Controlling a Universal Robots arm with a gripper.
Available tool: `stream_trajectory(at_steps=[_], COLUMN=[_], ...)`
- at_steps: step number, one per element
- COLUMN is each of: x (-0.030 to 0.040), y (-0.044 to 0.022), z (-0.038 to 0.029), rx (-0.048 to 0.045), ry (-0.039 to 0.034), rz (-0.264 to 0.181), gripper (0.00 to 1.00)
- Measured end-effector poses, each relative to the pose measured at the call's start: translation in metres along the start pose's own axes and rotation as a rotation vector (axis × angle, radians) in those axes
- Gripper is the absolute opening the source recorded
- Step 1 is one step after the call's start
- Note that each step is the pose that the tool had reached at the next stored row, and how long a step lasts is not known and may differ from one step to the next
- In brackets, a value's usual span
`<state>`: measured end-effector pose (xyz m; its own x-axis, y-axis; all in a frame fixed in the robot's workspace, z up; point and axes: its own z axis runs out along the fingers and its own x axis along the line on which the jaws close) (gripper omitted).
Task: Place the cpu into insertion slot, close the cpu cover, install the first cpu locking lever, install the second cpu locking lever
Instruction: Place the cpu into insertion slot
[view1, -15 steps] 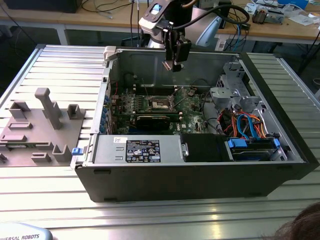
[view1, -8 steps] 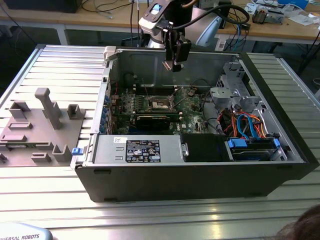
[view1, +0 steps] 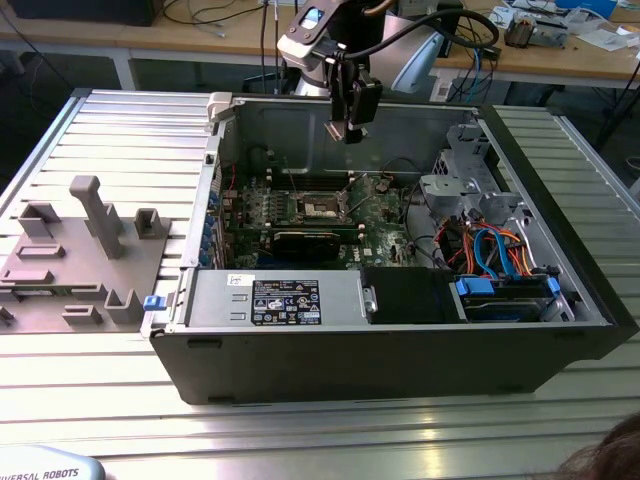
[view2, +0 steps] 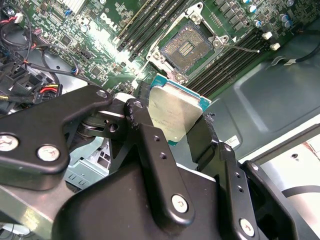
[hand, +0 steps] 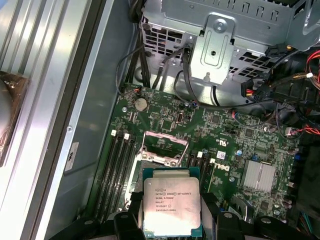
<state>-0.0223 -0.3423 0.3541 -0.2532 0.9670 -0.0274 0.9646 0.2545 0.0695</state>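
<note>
CPU (view2: 175, 117) is clamped between the fingers (view2: 150, 150), hanging above the bare slot (view2: 187, 47), so I'd guess a tilted or off-centre drop could damage it.

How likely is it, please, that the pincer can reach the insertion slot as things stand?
Probably yes: the pincer, shut on the cpu, hangs above the green board, and the insertion slot lies uncovered with nothing visible between them.

Silver-topped cpu (hand: 172, 205) held aloft, apart from insertion slot (view2: 186, 47); slot empty.
</note>
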Motion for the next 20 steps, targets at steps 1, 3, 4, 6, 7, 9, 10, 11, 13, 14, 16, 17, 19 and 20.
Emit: stream_trajectory(at_steps=[1,3,4,6,7,9,10,11,13,14,16,17,19,20], x=[0.0000,0.0000,0.0000,0.0000,0.0000,0.0000,0.0000,0.0000,0.0000,0.0000,0.0000,0.0000,0.0000,0.0000], y=[0.0000,0.0000,0.0000,0.0000,0.0000,0.0000,0.0000,0.0000,0.0000,0.0000,0.0000,0.0000,0.0000,0.0000], z=[0.0000,0.0000,0.0000,0.0000,0.0000,0.0000,0.0000,0.0000,0.0000,0.0000,0.0000,0.0000,0.0000,0.0001], rx=[0.0000,0.0000,0.0000,0.0001,0.0001,0.0001,0.0001,0.0001,0.0002,0.0002,0.0002,0.0002,0.0002,0.0002], ry=[-0.0001,-0.0001,-0.0002,-0.0002,-0.0002,-0.0002,-0.0003,-0.0003,-0.0004,-0.0004,-0.0005,-0.0005,-0.0006,-0.0006], rz=[0.000,0.001,0.002,0.002,0.003,0.003,0.004,0.004,0.005,0.006,0.007,0.007,0.008,0.008], gripper=[0.54,0.54,0.54,0.54,0.54,0.54,0.54,0.54,0.54,0.54,0.54,0.54,0.54,0.54])
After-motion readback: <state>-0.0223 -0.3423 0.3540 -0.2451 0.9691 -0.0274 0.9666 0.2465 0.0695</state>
